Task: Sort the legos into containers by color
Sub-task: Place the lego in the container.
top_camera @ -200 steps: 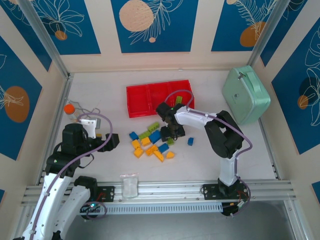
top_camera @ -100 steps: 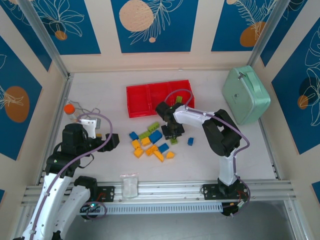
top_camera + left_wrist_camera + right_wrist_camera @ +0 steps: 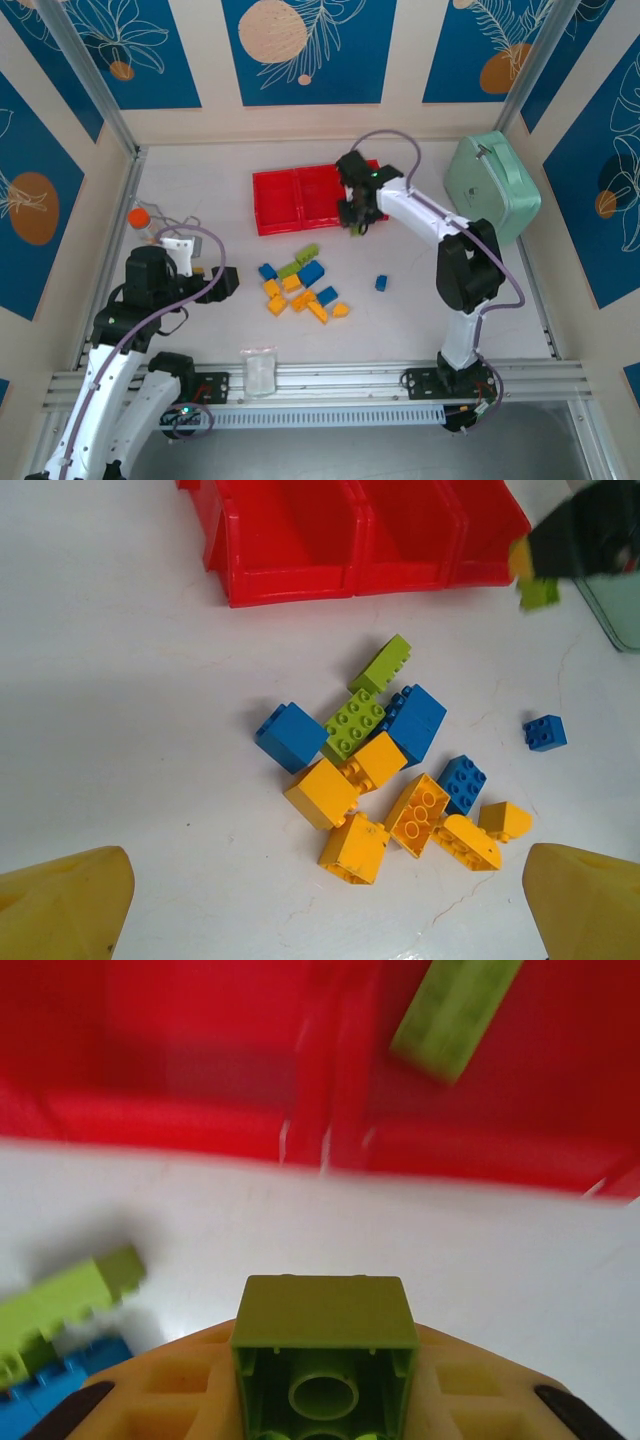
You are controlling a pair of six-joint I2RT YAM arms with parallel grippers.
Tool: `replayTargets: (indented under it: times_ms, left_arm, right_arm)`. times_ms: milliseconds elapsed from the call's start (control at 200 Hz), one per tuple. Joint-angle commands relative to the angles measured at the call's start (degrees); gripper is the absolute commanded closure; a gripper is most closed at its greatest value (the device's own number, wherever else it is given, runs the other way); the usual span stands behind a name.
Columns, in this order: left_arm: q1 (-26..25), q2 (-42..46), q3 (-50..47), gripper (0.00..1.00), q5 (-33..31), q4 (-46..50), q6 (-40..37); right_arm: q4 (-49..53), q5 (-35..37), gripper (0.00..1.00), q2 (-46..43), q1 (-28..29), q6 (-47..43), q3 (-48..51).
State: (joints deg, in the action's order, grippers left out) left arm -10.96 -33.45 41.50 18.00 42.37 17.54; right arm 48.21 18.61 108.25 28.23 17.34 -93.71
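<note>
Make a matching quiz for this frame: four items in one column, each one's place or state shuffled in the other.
Things:
1. right gripper
2. lone blue brick
3. mint-green case
4. orange-capped bottle

Places or states:
A. at the left edge of the table
B. at the table's right edge
C. shut on a lime green brick
D. lying apart, right of the brick pile

Pairs: 1-C, 2-D, 3-B, 4-A

six orange-yellow bricks (image 3: 322, 792), four blue bricks (image 3: 290, 737), four lime green bricks (image 3: 352, 723), three red bins (image 3: 290, 580)
</note>
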Motion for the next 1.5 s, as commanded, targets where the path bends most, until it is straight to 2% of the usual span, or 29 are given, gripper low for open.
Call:
replayTargets:
  times_ms: [0, 210, 440, 595, 725, 870, 1161, 1301, 1311, 1331, 1496]
  left_arm:
    - [-0.39, -0.8, -0.46, 0.01, 0.99, -1.02, -0.87]
    - [-0.41, -1.05, -0.52, 0.01, 1.46, -1.09, -0.88]
    - [-0.39, -0.99, -0.56, 0.01, 1.78, -1.27, -0.96]
    - [-0.38, -1.18, -0.52, 0.01, 1.42, -1.07, -0.91]
    - [-0.38, -1.0, -0.54, 0.01, 1.24, -0.98, -0.9]
    - [-0.39, -0.91, -0.54, 0.01, 1.15, -0.98, -0.86]
    - [-0.43, -0.85, -0.46, 0.01, 1.16, -1.13, -0.91]
    - [-0.41, -1.16, -0.61, 0.01, 2.19, -1.29, -0.99]
    - [-0.38, -1.17, -0.58, 0.01, 2.21, -1.27, -0.94]
    - [-0.4, -1.22, -0.62, 0.01, 2.24, -1.25, -1.01]
    - [-0.41, -1.26, -0.67, 0.01, 2.61, -1.42, -0.97]
  right_arm:
    - [-0.64, -1.47, 0.74, 3.27, -3.64, -5.8, -7.86]
    - [2.27, -1.74, 0.75, 17.42, -7.69, -11.92, -25.28]
    - [5.26, -3.15, 0.74, 27.91, -8.89, -13.04, -37.96]
    - [5.41, -3.76, 0.72, 30.99, -8.91, -12.47, -41.25]
    - [5.47, -3.63, 0.62, 31.76, -8.75, -11.7, -41.77]
    - [5.82, -2.69, 0.4, 31.1, -8.71, -10.49, -41.3]
    - [8.64, -0.21, 0.21, 22.79, -6.88, -5.91, -36.23]
    - [7.09, -1.29, 0.11, 14.02, -6.86, 1.08, -24.8]
    - [6.93, -1.27, 0.1, 13.31, -6.82, 1.63, -23.68]
    - [6.64, -1.23, 0.0, 11.8, -6.8, 2.76, -21.86]
    - [6.99, -4.99, 0.01, -0.62, -7.13, 13.82, -5.0]
